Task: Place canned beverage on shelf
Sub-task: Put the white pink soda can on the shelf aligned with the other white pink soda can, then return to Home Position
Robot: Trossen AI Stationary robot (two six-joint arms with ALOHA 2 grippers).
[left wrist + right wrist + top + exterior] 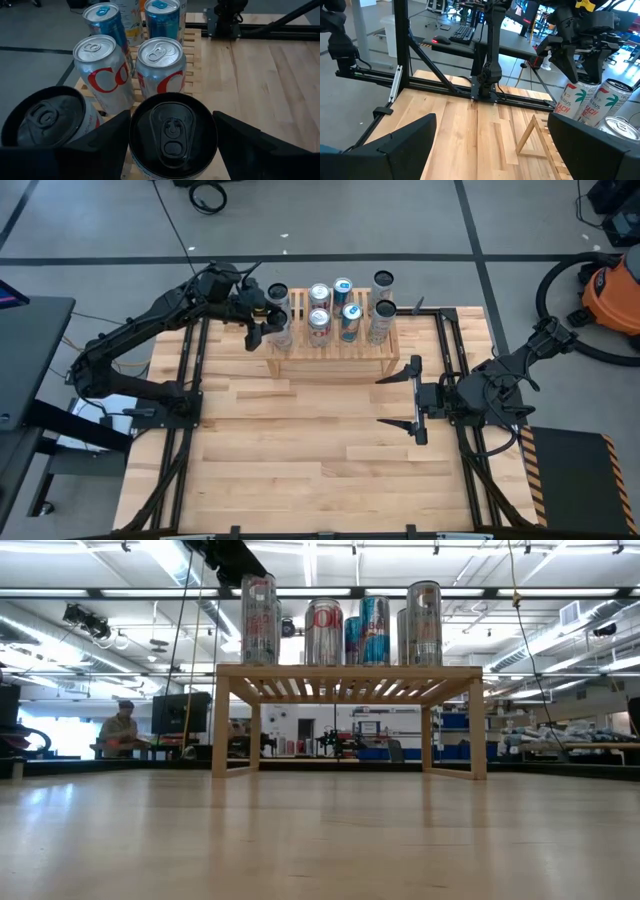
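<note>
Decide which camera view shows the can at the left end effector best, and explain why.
The left wrist view: the can is large in it, lid up, between the left end effector's fingers. The high view shows it small on the shelf; the low view only its side; the right wrist view partly.

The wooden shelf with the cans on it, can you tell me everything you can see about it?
The shelf is a small rack of light natural wood. Its top is made of thin parallel slats, and open frames form its sides, leaving it open underneath. It stands upright and level at the far edge of the wooden table. Several upright drink cans stand on its slats. The left gripper hovers at its left end, around one can standing there.
</note>
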